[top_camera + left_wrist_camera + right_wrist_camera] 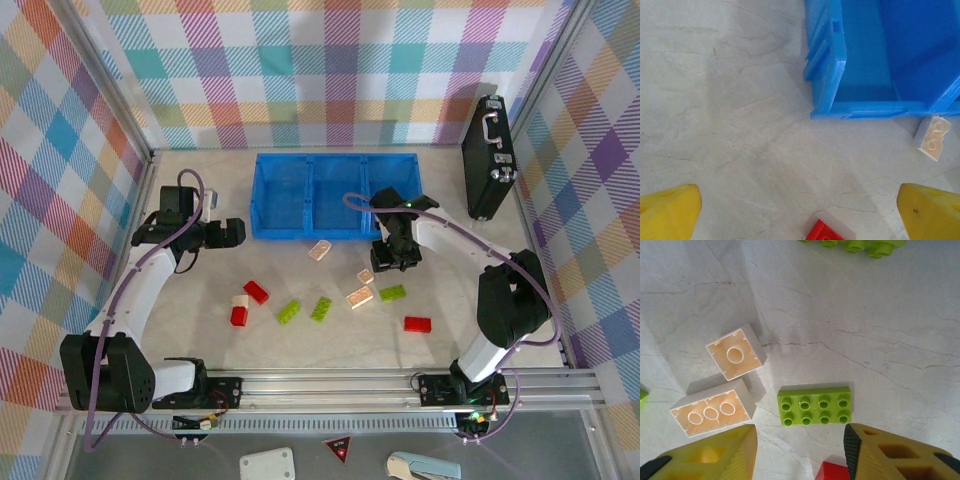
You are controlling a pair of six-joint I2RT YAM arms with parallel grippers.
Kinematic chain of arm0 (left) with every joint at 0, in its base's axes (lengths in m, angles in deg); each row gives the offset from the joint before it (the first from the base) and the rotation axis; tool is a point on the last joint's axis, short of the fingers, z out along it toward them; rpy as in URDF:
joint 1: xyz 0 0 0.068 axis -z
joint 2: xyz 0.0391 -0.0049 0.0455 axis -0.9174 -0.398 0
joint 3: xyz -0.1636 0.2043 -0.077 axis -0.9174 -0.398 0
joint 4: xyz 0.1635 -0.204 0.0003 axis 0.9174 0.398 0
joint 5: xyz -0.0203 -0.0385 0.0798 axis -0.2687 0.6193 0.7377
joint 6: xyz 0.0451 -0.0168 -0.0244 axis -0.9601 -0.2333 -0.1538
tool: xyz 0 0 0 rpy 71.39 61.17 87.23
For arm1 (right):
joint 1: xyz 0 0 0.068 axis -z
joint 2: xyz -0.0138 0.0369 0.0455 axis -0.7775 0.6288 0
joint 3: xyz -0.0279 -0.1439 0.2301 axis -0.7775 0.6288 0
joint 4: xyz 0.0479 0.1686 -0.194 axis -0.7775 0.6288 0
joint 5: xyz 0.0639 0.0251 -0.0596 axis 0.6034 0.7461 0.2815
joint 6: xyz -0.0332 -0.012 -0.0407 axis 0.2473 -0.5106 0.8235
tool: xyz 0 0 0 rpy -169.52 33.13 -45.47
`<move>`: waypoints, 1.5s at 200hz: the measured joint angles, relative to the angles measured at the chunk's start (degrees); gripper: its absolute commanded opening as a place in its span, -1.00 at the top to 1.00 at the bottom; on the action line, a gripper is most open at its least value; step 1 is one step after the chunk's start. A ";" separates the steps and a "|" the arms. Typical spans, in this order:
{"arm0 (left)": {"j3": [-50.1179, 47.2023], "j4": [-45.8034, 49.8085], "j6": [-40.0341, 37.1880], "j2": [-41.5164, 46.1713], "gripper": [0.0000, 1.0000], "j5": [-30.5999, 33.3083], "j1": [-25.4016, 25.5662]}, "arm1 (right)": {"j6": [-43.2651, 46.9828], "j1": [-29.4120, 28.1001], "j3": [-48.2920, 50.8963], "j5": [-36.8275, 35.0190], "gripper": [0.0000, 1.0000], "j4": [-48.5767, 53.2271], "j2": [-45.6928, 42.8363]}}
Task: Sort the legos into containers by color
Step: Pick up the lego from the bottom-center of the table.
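The blue three-compartment container point(330, 195) stands at the back middle of the table. Loose legos lie in front of it: beige ones point(320, 250) point(360, 296), lime green ones point(322, 308) point(392, 293) and red ones point(256, 291) point(417, 324). My right gripper point(392, 262) hovers open just above a lime green brick point(815, 405), nothing between its fingers point(880, 452); two beige bricks point(736, 352) point(712, 408) lie upside down to its left. My left gripper point(235, 233) is wide open beside the container's left end point(840, 75), with a red brick point(825, 231) below it.
A black case with a metal handle point(487, 155) leans against the right wall. Plaid walls close in the table on three sides. A beige brick point(933, 137) lies against the container's front wall. A metal rail point(330, 385) runs along the near edge.
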 measured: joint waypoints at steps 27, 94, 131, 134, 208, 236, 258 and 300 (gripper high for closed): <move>0.00 0.00 0.00 0.00 -0.99 0.02 0.00 | 0.00 -0.26 0.76 -0.20 -0.02 -0.20 -0.02; 0.00 0.00 0.00 0.02 -0.99 0.04 0.00 | -0.20 -0.66 2.84 -0.61 -0.06 -0.20 -0.70; 0.00 0.00 0.00 0.07 -0.99 0.04 0.00 | -0.20 -1.49 3.32 -0.87 -0.11 -0.20 -1.18; 0.00 0.00 0.00 0.07 -0.99 0.04 0.00 | -0.20 -1.55 3.39 -0.87 -0.11 -0.20 -1.18; 0.00 0.02 -0.02 0.09 -1.00 0.07 0.00 | 0.00 -1.99 10.58 -0.85 -0.45 -2.56 -0.70; 0.00 0.04 -0.04 0.09 -1.00 0.07 0.00 | 0.46 -1.99 11.58 -1.07 -0.55 -3.52 1.60; 0.00 0.04 -0.04 0.11 -1.00 0.09 0.00 | 0.74 -1.99 11.61 -1.29 -0.57 -4.46 3.26; 0.00 0.04 -0.24 0.11 -0.99 0.13 0.00 | 1.97 -1.99 11.43 -1.22 -0.55 -4.94 5.16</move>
